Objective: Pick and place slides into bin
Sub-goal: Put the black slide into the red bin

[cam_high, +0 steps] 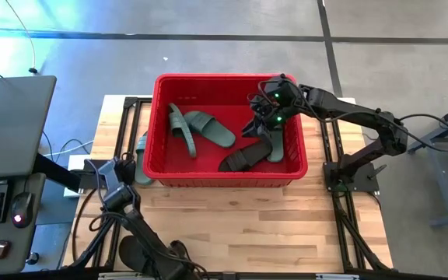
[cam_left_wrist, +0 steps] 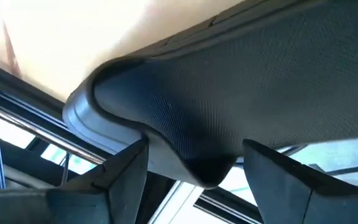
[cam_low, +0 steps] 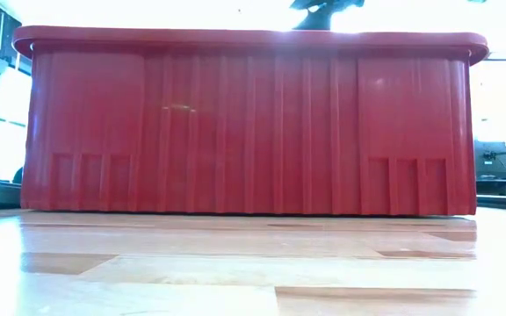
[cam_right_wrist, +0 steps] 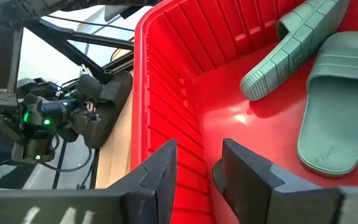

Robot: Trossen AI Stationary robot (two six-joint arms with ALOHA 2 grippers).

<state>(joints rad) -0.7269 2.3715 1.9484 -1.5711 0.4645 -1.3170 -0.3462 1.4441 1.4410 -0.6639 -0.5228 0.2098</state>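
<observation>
We see the slides split between the bin and the table's near-left edge. Inside the red bin (cam_high: pixel 162 124), two green slides (cam_high: pixel 201 128) lie toward its left half, one tilted against the other; a black slide (cam_high: pixel 245 158) lies near the front wall, and another green slide (cam_high: pixel 276 146) sits by the right wall. One more green slide (cam_high: pixel 141 159) is wedged outside the bin against its left wall.

The right pincer (cam_high: pixel 261 117) hangs over the bin's right half, just above the black slide and the green one at the wall. In the right wrist view its two fingers (cam_right_wrist: pixel 160 168) stand spread with a narrow gap, nothing between them, and the bin's red floor (cam_right_wrist: pixel 229 124) shows beyond. The two green slides (cam_right_wrist: pixel 334 106) lie ahead of it, well apart from the fingertips.

The left pincer (cam_high: pixel 179 253) is at the table's near-left edge, far from the bin. Its wrist view shows a dark ribbed slide (cam_left_wrist: pixel 241 99) filling the space between its fingers (cam_left_wrist: pixel 120 171), but they are still spread and not pinching that slide. From the right wrist view the same dark slide (cam_right_wrist: pixel 107 106) appears beside the left pincer, outside the bin's wall.

The low view gives us only the bin's slotted front wall (cam_low: pixel 253 132) on the wooden table (cam_low: pixel 235 272).
</observation>
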